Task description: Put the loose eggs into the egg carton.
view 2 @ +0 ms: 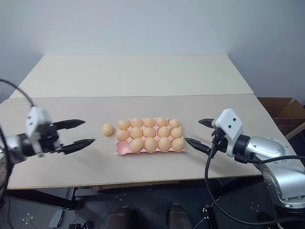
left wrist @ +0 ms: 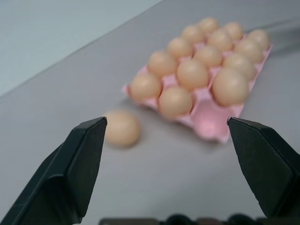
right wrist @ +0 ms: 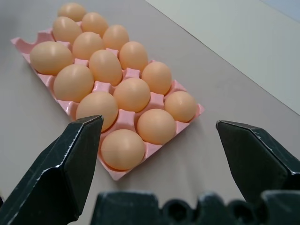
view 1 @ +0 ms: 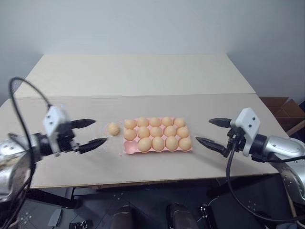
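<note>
Pink egg carton [view 1: 125, 150] has one empty corner cup; the loose egg [view 1: 113, 128], just ahead of the spread left claw [view 1: 95, 133], should be pinched gently; the right claw [view 1: 210, 131] is spread too.

One loose egg [view 1: 113, 128] (slightly blurred) lies just beside the egg carton [view 1: 125, 149], seemingly apart.

fourteen eggs are seated in one pink egg carton [view 1: 127, 149] and one loose egg [view 1: 113, 128] is seen on the worktop [view 1: 143, 76]; fifteen eggs are counted in all, with two tools.
</note>
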